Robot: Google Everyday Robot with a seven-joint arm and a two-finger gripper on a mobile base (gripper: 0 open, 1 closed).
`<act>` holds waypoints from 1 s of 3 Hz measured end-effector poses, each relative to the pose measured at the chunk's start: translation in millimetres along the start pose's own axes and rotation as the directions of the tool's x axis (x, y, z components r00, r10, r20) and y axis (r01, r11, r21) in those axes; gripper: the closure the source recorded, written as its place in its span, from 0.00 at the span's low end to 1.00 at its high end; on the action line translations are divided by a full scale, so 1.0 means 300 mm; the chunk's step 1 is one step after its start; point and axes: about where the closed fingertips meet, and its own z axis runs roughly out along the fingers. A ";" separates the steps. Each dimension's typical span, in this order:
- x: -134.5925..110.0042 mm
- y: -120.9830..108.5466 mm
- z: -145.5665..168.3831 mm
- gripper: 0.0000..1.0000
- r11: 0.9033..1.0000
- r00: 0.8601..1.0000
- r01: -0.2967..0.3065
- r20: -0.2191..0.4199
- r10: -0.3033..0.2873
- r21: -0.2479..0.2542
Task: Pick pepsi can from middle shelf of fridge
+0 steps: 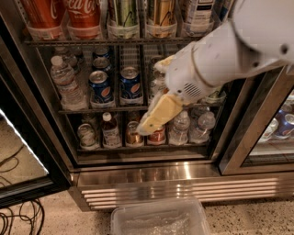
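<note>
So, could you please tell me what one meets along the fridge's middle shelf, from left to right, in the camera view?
Water bottle → left pepsi can → right pepsi can → the gripper, hanging in front of the middle shelf, just right of that can.

White Coca-Cola script, cut off by the top edge, stands on two red containers (85,13) at the left of the top rack. On the middle shelf (78,110), the left pepsi can (100,87) and the right pepsi can (131,84) each carry the round red-white-blue Pepsi globe; no lettering on them can be read. The gripper (148,125), bearing no marking, hangs just right of and below these cans. Labels on the other drinks are unreadable.
</note>
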 end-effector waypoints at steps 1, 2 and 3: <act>-0.027 0.042 0.110 0.00 0.998 0.995 -0.052 0.082 0.049 0.032; -0.040 0.044 0.193 0.00 0.985 0.978 -0.140 0.169 0.121 0.102; -0.041 0.045 0.193 0.00 0.985 0.978 -0.140 0.169 0.121 0.102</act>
